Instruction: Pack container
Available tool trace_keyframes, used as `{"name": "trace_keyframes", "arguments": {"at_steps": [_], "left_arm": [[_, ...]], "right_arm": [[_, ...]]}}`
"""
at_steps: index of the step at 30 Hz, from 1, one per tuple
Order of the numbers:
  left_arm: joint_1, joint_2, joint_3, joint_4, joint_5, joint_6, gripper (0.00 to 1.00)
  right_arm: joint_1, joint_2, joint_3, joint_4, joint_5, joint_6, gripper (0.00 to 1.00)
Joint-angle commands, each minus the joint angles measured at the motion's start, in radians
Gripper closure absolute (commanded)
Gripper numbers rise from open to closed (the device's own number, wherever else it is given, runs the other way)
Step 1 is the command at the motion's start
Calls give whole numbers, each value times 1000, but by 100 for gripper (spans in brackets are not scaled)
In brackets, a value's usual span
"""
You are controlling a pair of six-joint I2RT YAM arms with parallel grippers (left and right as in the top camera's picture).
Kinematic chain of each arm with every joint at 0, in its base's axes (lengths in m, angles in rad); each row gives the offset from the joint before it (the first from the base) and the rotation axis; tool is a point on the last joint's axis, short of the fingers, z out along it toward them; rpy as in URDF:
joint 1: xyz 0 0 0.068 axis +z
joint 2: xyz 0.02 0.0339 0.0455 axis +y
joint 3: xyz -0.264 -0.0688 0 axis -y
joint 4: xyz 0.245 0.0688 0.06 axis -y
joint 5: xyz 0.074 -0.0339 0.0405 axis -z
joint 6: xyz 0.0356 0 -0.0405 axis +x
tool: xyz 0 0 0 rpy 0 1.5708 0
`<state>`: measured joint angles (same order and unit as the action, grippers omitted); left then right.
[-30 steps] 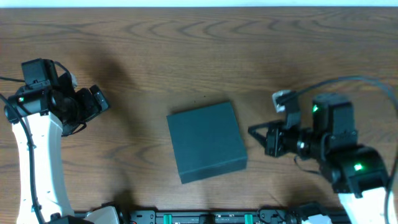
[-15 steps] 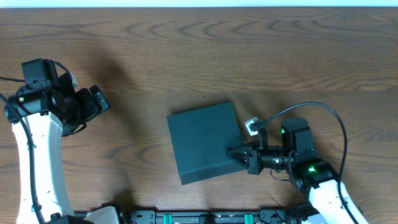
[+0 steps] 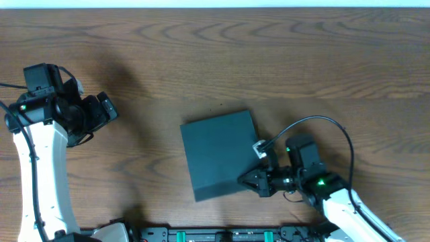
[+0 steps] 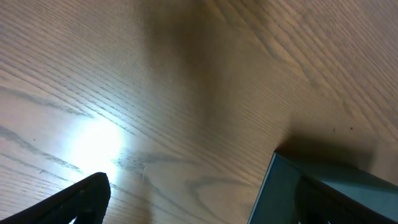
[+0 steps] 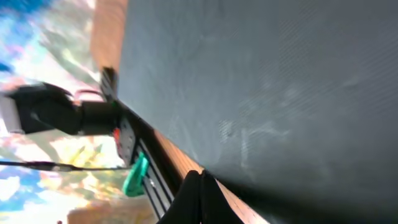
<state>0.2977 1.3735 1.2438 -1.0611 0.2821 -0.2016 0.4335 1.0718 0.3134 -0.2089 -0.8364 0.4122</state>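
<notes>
I am watching the dark green container (image 3: pixel 220 153) sitting closed near the middle of the table (image 3: pixel 201 54), turned slightly askew. The right hand (image 3: pixel 244 180) is lying low at the container's near right corner. Its fingers are clenched together with nothing between them, and the tips are meeting the container's edge. From the right wrist, the container's dark surface is filling most of the view. The left hand (image 3: pixel 109 107) is hovering well apart on the left, fingers spread wide and gripping nothing.

Dark teal-green container (image 3: pixel 220 153), warm brown wood-grain table (image 3: pixel 269 60), black fingers (image 5: pixel 191 205)
</notes>
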Motion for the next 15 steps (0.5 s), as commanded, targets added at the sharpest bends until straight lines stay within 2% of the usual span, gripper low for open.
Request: {"name": "trace_keyframes", "arguments": {"at_steps": [1, 8, 15], "left_arm": [[5, 5, -1, 0, -1, 7, 5], [5, 5, -1, 0, -1, 7, 5], [5, 5, -1, 0, -1, 7, 5]], "right_arm": [[67, 50, -14, 42, 235, 72, 98], [162, 148, -14, 166, 404, 198, 99], [246, 222, -14, 440, 412, 325, 98]]}}
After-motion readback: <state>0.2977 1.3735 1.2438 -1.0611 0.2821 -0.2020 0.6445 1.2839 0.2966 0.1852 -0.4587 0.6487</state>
